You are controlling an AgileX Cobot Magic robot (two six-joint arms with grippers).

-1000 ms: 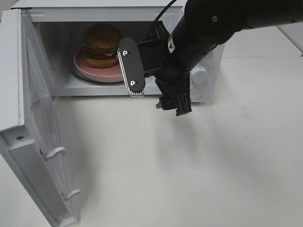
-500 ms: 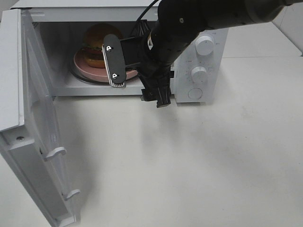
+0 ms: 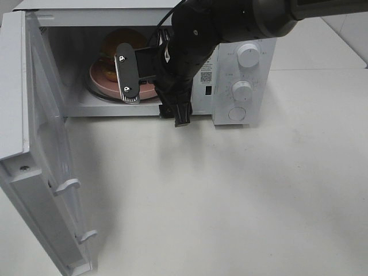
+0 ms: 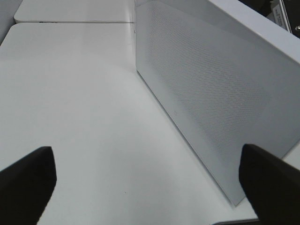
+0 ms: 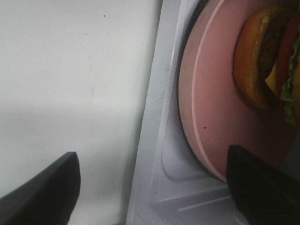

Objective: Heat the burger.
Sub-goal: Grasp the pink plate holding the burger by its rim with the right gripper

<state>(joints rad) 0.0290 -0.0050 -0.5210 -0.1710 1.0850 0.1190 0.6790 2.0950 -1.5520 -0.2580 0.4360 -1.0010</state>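
burger (image 3: 123,37): on plate (image 3: 99,77) in microwave (image 3: 259,75), 11 o'clock | right gripper (image 5: 150,187): fingers wide, empty, at opening | left gripper (image 4: 150,183): fingers wide, empty

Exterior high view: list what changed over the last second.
The right end effector moved left along the microwave's front, holding nothing and uncovering the knobs. The burger, pink plate and open door stayed put.

Prob. robotics lab bench: plain white table (image 3: 241,207) w/ microwave (image 3: 256,72) & black robot arm (image 3: 230,20).
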